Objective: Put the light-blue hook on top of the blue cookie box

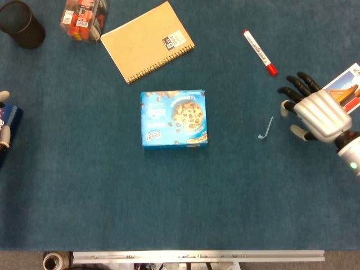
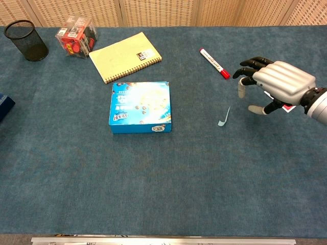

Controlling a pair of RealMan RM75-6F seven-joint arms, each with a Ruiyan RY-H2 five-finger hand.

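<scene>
The light-blue hook (image 1: 265,129) (image 2: 224,117) lies flat on the blue cloth, right of centre. The blue cookie box (image 1: 174,118) (image 2: 140,106) lies flat in the middle of the table, nothing on top of it. My right hand (image 1: 314,112) (image 2: 273,84) hovers just right of the hook with its fingers spread and nothing in it; a short gap separates it from the hook. Only a sliver of my left hand (image 1: 4,130) shows at the far left edge of the head view, and its state is unreadable.
A red marker (image 1: 260,52) (image 2: 214,63) lies behind the hook. A picture card (image 1: 344,89) lies partly under my right hand. A spiral notebook (image 1: 147,40), a black mesh cup (image 1: 21,23) and a clear box of red items (image 1: 83,18) stand at the back left.
</scene>
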